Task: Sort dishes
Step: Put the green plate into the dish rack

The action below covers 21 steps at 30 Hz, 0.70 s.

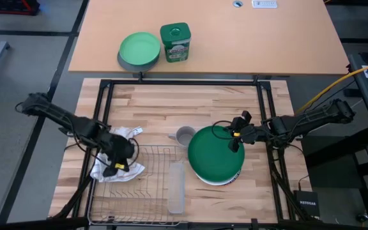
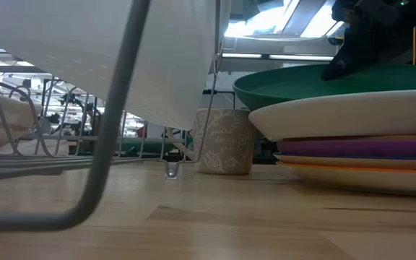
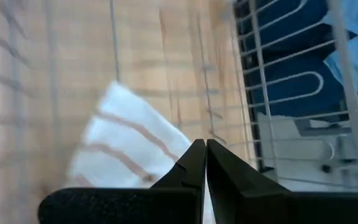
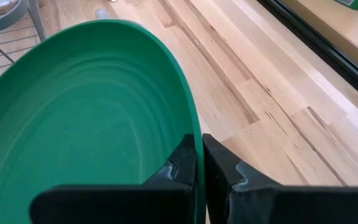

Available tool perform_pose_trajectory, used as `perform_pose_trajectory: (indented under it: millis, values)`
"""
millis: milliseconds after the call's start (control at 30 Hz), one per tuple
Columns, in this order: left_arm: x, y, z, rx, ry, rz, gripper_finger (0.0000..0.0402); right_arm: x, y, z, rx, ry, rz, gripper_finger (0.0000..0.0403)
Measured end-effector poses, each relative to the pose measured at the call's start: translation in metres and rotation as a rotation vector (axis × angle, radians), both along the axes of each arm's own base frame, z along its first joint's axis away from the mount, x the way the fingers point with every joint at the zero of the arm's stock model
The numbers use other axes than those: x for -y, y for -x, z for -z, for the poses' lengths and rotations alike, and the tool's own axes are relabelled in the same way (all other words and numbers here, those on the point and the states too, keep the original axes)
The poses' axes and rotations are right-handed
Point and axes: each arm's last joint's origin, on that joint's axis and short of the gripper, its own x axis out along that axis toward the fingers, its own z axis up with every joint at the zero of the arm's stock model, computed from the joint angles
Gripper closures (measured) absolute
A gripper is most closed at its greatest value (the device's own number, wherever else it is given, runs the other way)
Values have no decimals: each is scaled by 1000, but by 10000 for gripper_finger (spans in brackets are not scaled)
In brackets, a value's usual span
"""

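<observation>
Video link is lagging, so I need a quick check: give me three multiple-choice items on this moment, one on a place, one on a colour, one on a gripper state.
1. The grey mug stands:
A. inside the wire rack
B. beside the plate stack
C. on the far desk

2. The top plate of the stack is:
A. dark green
B. purple
C. white

3. The right gripper is:
A. wide open over the mug
B. shut on the top plate
C. holding a cloth

Answers: 1 B, it sits next to the stack; 2 A, green covers the pile; 3 B, its fingers pinch the rim.

Dark green plate (image 1: 214,158) tops stacked white (image 2: 352,115), purple (image 2: 367,149), orange plates (image 2: 352,167).
</observation>
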Motion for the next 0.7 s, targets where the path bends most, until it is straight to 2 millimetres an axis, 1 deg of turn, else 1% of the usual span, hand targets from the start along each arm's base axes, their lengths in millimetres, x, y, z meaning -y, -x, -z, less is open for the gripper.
perform_pose_trajectory:
  millis: [133, 200, 300, 533, 633, 700]
  values:
    - [8, -6, 10, -124, 30, -82, 394, 0, 0, 0, 1, 0, 0, 390]
    - [10, -7, 13, -149, 33, -99, 382, 0, 0, 0, 1, -1, 0, 389]
    - [10, -9, 15, -157, 33, -104, 350, 0, 0, 0, 3, -1, 0, 390]
    - [12, -9, 14, -129, 24, -69, 254, 0, 0, 0, 5, -2, 0, 389]
    - [17, -7, 14, -118, 15, -25, 228, 0, 0, 0, 5, -2, 0, 391]
    - [23, -5, 13, -90, 10, 29, 218, 0, 0, 0, 5, -2, 0, 391]
